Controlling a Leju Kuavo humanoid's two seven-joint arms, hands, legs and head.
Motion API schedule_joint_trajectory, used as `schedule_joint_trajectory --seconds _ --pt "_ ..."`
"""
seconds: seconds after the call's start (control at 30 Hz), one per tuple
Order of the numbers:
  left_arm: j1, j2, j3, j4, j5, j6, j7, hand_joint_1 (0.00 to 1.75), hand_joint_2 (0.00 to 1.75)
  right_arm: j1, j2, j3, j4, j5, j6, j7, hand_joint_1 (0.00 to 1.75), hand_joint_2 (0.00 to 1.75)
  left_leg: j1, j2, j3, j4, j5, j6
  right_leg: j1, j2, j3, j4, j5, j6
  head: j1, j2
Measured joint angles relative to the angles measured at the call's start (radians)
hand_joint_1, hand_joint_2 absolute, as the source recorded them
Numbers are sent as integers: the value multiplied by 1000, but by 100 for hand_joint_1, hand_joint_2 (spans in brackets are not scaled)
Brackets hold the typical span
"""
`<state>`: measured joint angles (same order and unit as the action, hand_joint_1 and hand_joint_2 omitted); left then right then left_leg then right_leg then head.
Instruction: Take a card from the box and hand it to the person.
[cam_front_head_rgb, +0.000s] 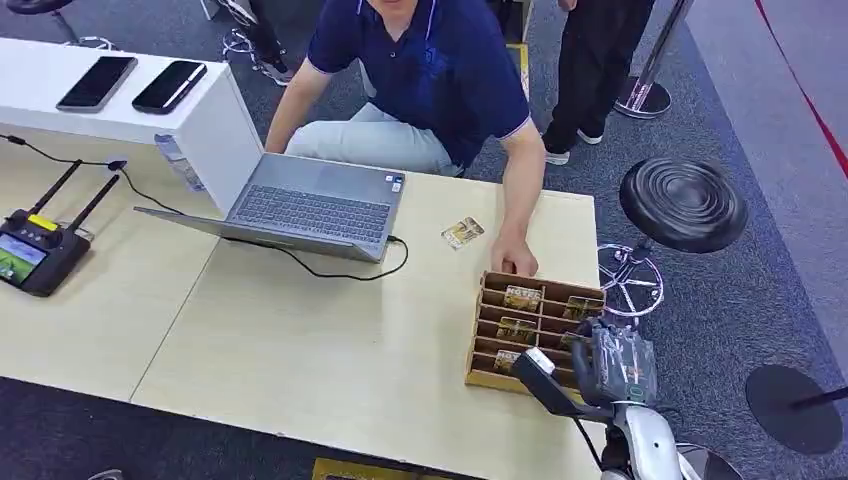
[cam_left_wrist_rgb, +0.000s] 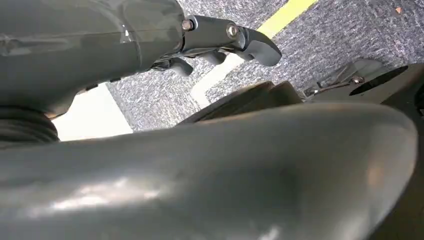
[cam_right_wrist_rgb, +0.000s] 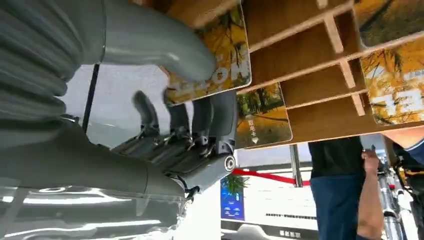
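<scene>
Head view: right hand (cam_front_head_rgb: 612, 362) hung over the near right corner of the box (cam_front_head_rgb: 535, 333), at the desk (cam_front_head_rgb: 330, 350) edge; person's hand (cam_front_head_rgb: 514, 262) rested at the box's far side.
Right wrist view: thumb and fingers (cam_right_wrist_rgb: 212, 120) pinched a yellow card (cam_right_wrist_rgb: 220, 60) at the box's slots.
Left wrist view: left hand (cam_left_wrist_rgb: 220, 42) above carpet, fingers curled, holding nothing.

You have a light wooden tabletop (cam_front_head_rgb: 300, 350) standing on grey-blue carpet (cam_front_head_rgb: 730, 300). A white raised counter (cam_front_head_rgb: 215, 125) sits at its far left corner. A black round stool (cam_front_head_rgb: 683, 203) stands on the carpet just beside the tabletop's right edge. A red line (cam_front_head_rgb: 805, 95) crosses the floor far right. Lighting is even.
</scene>
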<state>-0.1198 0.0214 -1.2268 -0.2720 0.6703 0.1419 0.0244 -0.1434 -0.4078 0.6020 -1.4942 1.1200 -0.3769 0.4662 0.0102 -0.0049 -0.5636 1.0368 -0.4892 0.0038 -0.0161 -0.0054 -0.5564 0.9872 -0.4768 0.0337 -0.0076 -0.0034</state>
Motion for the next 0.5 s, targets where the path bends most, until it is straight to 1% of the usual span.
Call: schedule_joint_trajectory --seconds 0.1,0.13,0.27,0.4,0.5 --pt "0 0 0 0 0 1 -12 0 0 0 0 1 2 -3 -11 -4 175 175 0 0 0 0 0 0 0 0 0 0 0 0 0 0" --pt "0 0 0 0 0 1 -19 0 175 0 0 2 4 -4 -16 -5 175 175 0 0 0 0 0 0 0 0 0 0 0 0 0 0" --pt "0 0 0 0 -7 4 -42 0 175 1 0 5 6 -7 -34 -9 175 175 0 0 0 0 0 0 0 0 0 0 0 0 0 0" --pt "0 0 0 0 -22 24 -46 0 175 2 0 8 10 -15 -53 -12 175 175 0 0 1 0 0 0 0 0 0 0 0 0 0 0" --pt "0 0 0 0 -17 43 -60 0 175 3 0 8 11 -62 -82 -23 175 175 0 0 1 0 0 0 0 0 0 0 0 0 0 0"
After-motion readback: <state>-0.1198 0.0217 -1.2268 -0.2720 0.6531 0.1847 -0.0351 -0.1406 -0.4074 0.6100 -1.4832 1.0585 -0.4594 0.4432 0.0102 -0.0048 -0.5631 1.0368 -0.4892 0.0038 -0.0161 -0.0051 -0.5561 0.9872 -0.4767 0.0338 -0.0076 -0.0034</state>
